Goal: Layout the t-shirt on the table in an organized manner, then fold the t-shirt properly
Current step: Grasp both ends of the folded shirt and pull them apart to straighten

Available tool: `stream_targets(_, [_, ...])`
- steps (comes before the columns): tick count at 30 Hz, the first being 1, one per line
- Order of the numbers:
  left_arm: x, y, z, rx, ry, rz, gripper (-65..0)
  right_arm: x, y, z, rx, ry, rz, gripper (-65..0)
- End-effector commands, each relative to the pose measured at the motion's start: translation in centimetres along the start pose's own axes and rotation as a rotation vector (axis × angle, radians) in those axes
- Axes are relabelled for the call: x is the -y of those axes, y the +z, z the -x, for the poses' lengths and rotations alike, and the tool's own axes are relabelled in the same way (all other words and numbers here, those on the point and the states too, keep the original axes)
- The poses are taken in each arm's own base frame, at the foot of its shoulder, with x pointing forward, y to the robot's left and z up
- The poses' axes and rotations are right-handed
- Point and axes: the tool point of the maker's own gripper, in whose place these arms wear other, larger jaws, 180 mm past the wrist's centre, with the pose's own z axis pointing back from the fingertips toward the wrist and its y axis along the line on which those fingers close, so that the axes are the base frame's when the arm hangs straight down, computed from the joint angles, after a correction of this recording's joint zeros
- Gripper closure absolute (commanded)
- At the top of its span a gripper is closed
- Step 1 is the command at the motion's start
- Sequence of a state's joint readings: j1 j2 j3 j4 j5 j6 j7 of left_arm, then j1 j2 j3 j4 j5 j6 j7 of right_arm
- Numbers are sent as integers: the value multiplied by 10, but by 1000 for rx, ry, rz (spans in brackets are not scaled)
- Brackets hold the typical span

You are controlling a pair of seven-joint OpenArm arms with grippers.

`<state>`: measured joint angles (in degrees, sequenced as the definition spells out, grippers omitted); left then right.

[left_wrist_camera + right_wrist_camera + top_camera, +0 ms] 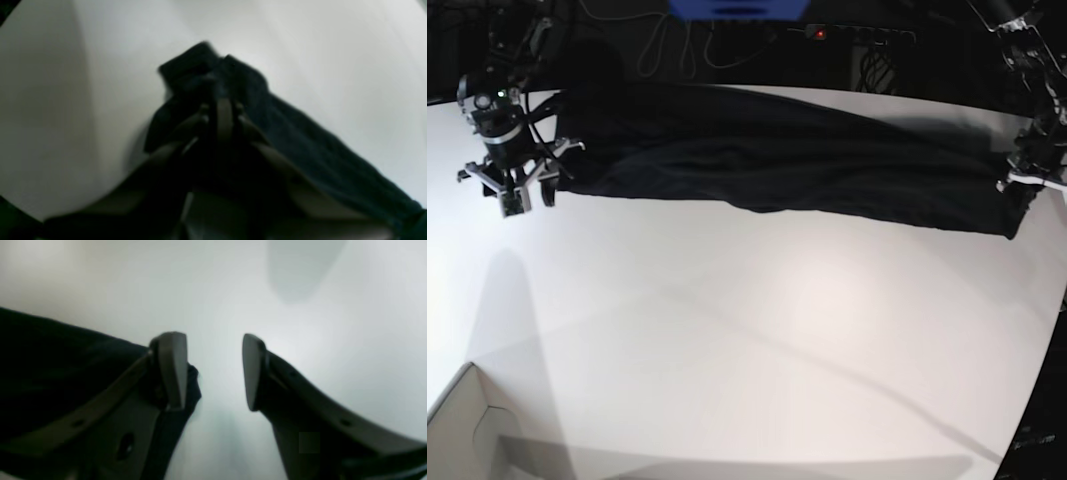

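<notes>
A: How far is the task judged to be?

B: Only the laying-out is in hand. The t-shirt is stretched as a long dark band along the far part of the table, from about ten o'clock to about two o'clock in the base view. It is bunched and narrow, not spread flat, so the smoothing is left to do and no fold is seen yet.

A: What is held by the grippers?

B: In the left wrist view the left gripper is seen nearly closed, with a bunch of the black fabric pinched between its fingers. The picture is blurred, so how firmly the cloth is kept cannot be told. The right gripper is seen about half open, and nothing is held between its jaws. The cloth's end is seen beneath the left finger and just past its inner side, and whether it is touched cannot be told.

A: What else is found around, and is the way blocked?

B: A cardboard box corner is seen at seven o'clock, well apart from the garment. Cables and a blue object are seen at twelve o'clock, behind the table. The near tabletop is not occupied by anything. The main hindrance is judged to be the bunched cloth itself.
</notes>
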<state>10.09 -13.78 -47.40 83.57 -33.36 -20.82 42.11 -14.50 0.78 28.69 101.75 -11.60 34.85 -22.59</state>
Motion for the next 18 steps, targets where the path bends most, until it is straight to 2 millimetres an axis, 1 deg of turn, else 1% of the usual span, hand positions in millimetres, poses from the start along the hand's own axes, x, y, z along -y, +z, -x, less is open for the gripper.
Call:
stream_targets(1, [2,3,-25,68,-24,14,-79,4,2,-15,53,6,9,-270])
stream_targets(3, [2,3,-25,70,-22,16,-140,2,3,-12,47,7,0,-270])
stream_targets(6, [2,4,-24,67,-23,15,-218,-21,6,-7,42,16,-81,-270])
stream_targets(9, [1,4,-22,64,-22,14,-290,-34,8,-9,51,-17,-98,-270])
stream_targets(12, [1,4,-22,62,-22,13,-346,-40,10,-10,53,-35,-103,-270])
stream_targets(15, [-9,8,-28,82,-10,-13,-405,-45,10,-9,49,-50,-107,-269])
stream_targets(18, [-14,8,-27,81,1,-23,-465,-50,13,-3,37,-50,-120,-269])
